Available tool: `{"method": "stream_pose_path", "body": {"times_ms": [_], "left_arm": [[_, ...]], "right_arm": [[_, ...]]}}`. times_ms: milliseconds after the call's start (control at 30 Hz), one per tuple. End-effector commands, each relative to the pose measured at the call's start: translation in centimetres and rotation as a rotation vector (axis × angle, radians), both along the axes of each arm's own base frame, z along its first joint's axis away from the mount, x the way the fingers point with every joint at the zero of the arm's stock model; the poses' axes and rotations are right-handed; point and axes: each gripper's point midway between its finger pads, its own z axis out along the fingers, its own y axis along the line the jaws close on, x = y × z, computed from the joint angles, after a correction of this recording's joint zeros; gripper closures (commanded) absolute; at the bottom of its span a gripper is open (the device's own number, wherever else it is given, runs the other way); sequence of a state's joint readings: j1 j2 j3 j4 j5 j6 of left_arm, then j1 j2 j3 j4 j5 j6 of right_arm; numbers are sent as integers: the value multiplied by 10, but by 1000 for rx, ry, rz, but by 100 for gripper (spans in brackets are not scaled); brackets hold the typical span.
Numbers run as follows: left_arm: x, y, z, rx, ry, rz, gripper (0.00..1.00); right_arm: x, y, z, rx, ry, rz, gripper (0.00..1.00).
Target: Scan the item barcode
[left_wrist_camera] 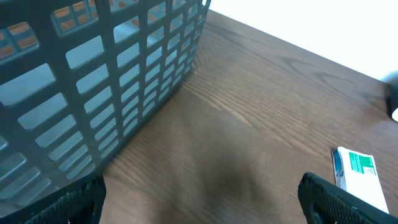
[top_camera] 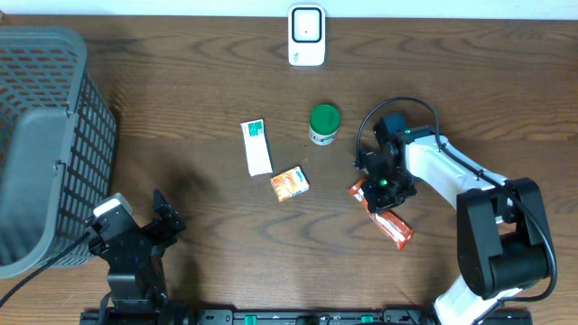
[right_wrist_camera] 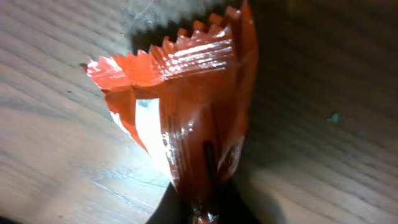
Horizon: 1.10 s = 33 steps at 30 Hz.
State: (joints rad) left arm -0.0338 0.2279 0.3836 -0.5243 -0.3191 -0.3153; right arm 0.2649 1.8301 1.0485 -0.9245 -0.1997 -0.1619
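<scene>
Wood table | right fingers pinch orange wrapper | lettering unreadable

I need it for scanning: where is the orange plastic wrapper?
Overhead view: the orange plastic wrapper lies right of centre, below-right of the green-lidded white jar, in the shut jaws of the right gripper.

Big grey basket hogs the table's left edge, but there's a wide strip of bare wood between it and the white-green box. Mid-table is tight: that box, the small orange box and the green-lidded tub sit near each other with only narrow gaps. Far edge is open either side of the white scanner, while the right arm and the orange wrapper under it block things toward the near right corner.
</scene>
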Motion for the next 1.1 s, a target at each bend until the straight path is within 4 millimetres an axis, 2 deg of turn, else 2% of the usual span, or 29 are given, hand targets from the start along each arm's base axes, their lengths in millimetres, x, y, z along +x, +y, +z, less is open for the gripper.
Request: {"method": "stream_pose_path", "body": {"times_ms": [0, 200, 300, 433, 600, 733, 900, 1000, 1067], "left_arm": [[0, 1, -1, -3, -1, 9, 1], [0, 1, -1, -3, -1, 9, 2], [0, 1, -1, -3, -1, 9, 1], [0, 1, -1, -3, -1, 9, 1], [0, 1, -1, -3, -1, 9, 1], [0, 1, -1, -3, -1, 9, 1], [0, 1, -1, -3, -1, 9, 1], [0, 1, -1, -3, -1, 9, 1], [0, 1, -1, -3, -1, 9, 1]], "right_arm": [[7, 0, -8, -9, -23, -65, 99], [46, 19, -5, 74, -121, -322, 99], [65, 23, -1, 103, -141, -520, 99], [79, 23, 6, 124, -155, -673, 99], [91, 17, 24, 156, -130, -999, 99], [98, 23, 61, 267, -135, -1108, 99], [101, 22, 139, 420, -306, -1089, 99], [90, 9, 176, 455, -380, -1179, 99], [70, -5, 185, 431, -338, -1354, 99]]}}
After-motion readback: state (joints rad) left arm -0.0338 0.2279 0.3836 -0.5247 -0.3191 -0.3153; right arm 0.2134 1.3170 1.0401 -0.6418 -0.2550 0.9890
